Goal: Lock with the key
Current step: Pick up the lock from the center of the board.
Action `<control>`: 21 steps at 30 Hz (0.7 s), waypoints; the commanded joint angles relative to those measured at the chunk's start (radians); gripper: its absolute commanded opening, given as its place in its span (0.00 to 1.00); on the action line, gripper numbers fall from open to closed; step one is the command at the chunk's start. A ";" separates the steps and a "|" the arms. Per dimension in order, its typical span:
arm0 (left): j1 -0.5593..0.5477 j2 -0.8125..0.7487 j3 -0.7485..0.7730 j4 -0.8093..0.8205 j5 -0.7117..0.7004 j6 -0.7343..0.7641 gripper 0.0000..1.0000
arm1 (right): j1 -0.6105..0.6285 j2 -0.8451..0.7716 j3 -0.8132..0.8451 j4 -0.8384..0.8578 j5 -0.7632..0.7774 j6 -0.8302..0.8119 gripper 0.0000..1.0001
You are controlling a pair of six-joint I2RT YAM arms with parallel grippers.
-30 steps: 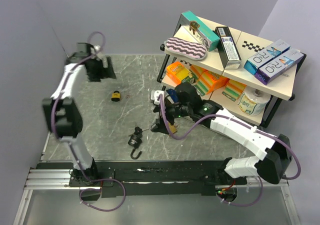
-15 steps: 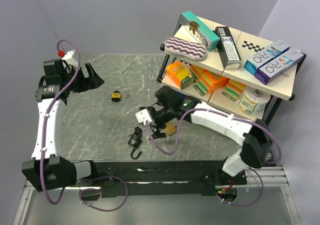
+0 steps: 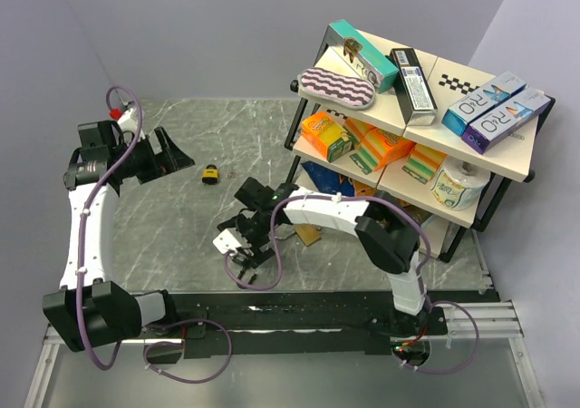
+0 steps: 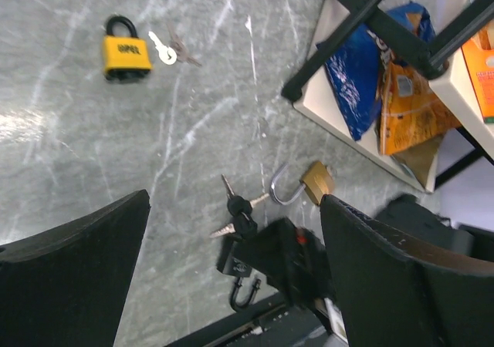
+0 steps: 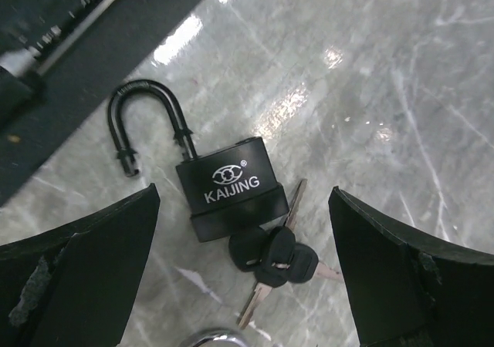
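Near the front edge of the marble table (image 3: 181,222), the black KAIJING padlock (image 5: 230,189) is found straight below the spread right gripper (image 5: 243,200). The left gripper (image 3: 168,154), also spread, is well apart. The long axis is laid diagonally across the finger gap, with the open shackle (image 5: 147,119) upper-left and the keys (image 5: 274,258) lower-right.

a robotics lab test cell: plain lilac walls (image 3: 227,27) box in a marble-look table (image 3: 181,227), with a mounting rail (image 3: 299,319) and a small shelf (image 3: 517,154) of boxed goods (image 3: 494,109).
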 commanded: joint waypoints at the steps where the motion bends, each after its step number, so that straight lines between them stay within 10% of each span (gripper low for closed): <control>1: 0.002 -0.027 -0.025 0.030 0.058 -0.020 0.96 | 0.004 0.037 0.059 -0.056 -0.019 -0.125 0.99; 21: 0.005 -0.023 -0.047 0.052 0.084 -0.026 0.96 | 0.040 0.201 0.205 -0.240 0.062 -0.226 0.89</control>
